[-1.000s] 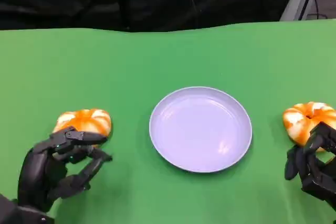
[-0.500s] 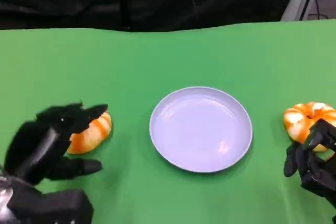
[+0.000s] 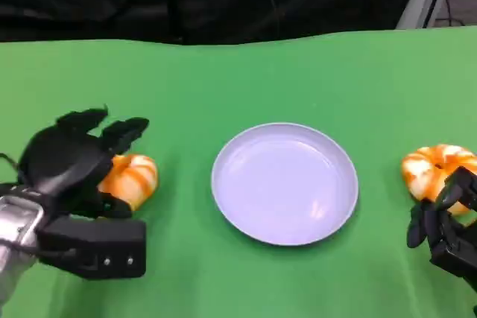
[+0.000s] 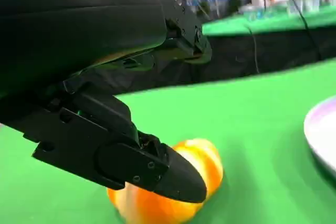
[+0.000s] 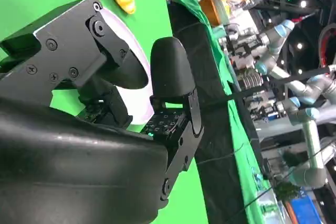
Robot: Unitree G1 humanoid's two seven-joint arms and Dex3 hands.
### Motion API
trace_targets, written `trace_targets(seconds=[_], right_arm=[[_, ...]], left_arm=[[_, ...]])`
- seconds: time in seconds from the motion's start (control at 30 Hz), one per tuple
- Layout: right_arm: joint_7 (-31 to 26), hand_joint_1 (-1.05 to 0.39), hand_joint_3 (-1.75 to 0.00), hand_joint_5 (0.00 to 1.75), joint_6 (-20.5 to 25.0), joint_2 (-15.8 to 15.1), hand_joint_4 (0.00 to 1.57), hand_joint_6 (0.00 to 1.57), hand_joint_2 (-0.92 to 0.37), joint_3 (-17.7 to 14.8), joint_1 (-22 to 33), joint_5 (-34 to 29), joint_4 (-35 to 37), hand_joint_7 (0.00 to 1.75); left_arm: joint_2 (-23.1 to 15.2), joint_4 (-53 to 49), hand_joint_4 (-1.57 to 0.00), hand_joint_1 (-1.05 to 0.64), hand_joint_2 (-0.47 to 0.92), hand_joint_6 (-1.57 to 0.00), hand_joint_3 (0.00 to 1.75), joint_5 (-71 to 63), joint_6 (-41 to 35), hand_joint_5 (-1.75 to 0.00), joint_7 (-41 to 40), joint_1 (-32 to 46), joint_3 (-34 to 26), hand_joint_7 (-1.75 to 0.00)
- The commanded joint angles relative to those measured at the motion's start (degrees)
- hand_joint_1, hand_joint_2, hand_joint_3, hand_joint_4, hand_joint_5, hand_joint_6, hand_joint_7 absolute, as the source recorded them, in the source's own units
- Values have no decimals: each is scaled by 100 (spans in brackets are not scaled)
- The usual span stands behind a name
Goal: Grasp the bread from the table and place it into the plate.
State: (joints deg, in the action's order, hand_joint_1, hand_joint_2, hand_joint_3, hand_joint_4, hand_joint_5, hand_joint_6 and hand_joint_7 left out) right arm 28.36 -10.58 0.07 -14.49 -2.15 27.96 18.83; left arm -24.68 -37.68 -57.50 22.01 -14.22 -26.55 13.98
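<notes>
Hovering over bread [image 4: 173,182], left hand [image 4: 105,103] fingers spread.

Covering the left half of the left bread [image 3: 134,179] with left hand [image 3: 71,165]; cropping right hand [image 3: 447,225] at frame edge; blurring plate [image 4: 321,132] rim in left wrist view.

Plate [image 3: 285,183]: at the middle of the surface [image 3: 223,80].
Left bread [image 3: 131,179]: on the surface, left of the plate and apart from it.
Left hand [image 3: 71,165]: over the left bread's outer side, fingers [image 3: 123,132] reaching past its far edge.
Right bread [image 3: 434,170]: on the surface, right of the plate, near the edge.
Right hand [image 3: 447,225]: just in front of the right bread.
</notes>
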Motion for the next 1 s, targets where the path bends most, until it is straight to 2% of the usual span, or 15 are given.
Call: trace_targets(seconds=[0.03, 0.47, 1.0], right_arm=[[-21, -3, -143, 175, -75, 5, 92, 77, -43, -43, 27, -2, -44, 166], [-27, -2, -144, 175, -74, -1, 92, 77, -43, -68, 32, -43, -55, 166], [-19, -2, -148, 175, -148, -3, 91, 75, -40, -56, 48, -99, -75, 169]], left_arm=[[74, -1028, -40, -99, 92, -40, 5, 203, -96, -3, 86, -590, 459, -2], [212, -1992, -41, -105, 92, -38, 14, 683, -404, -2, 8, -948, 1194, 0], [389, -2851, -42, -100, 92, -39, 20, 937, -500, -1, -279, -1240, 1634, 0]])
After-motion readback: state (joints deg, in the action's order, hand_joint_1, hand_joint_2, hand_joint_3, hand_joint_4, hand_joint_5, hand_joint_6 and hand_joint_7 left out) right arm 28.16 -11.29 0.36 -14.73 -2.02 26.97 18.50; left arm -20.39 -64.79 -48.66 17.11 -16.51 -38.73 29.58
